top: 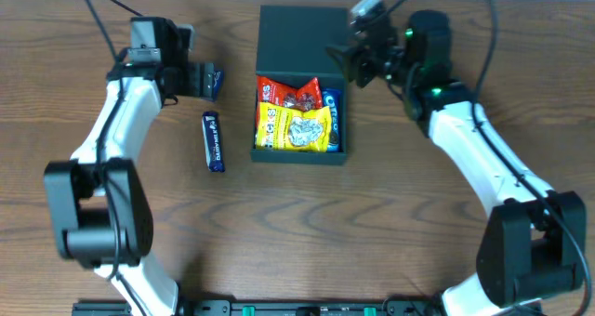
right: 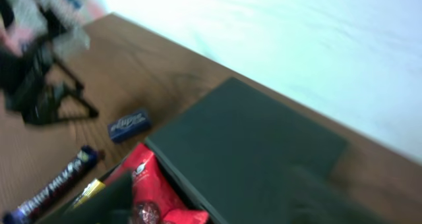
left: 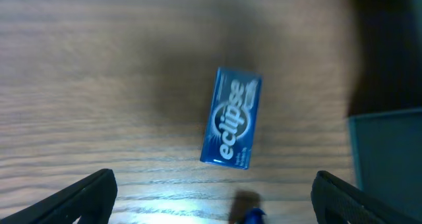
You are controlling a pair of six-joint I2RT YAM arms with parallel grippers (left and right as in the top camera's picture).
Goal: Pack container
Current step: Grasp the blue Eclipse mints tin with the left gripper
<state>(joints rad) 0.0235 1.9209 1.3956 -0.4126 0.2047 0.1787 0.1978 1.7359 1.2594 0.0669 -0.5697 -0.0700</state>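
The dark teal container (top: 267,154) stands mid-table with its flap lid (top: 302,30) open at the back. It holds a red packet (top: 286,91), a yellow packet (top: 296,128) and a blue Oreo packet (top: 334,121). My left gripper (top: 206,79) is open above a blue Eclipse box (left: 232,117), which lies on the wood between and ahead of its fingers (left: 214,204). My right gripper (top: 349,60) hovers at the container's back right, over the lid's right edge. Its blurred fingers (right: 211,207) look spread and empty.
A blue chocolate bar (top: 214,141) lies on the table left of the container, also in the right wrist view (right: 56,184). The container's corner (left: 389,151) shows at the right of the left wrist view. The wooden table (top: 390,232) ends at a white wall behind.
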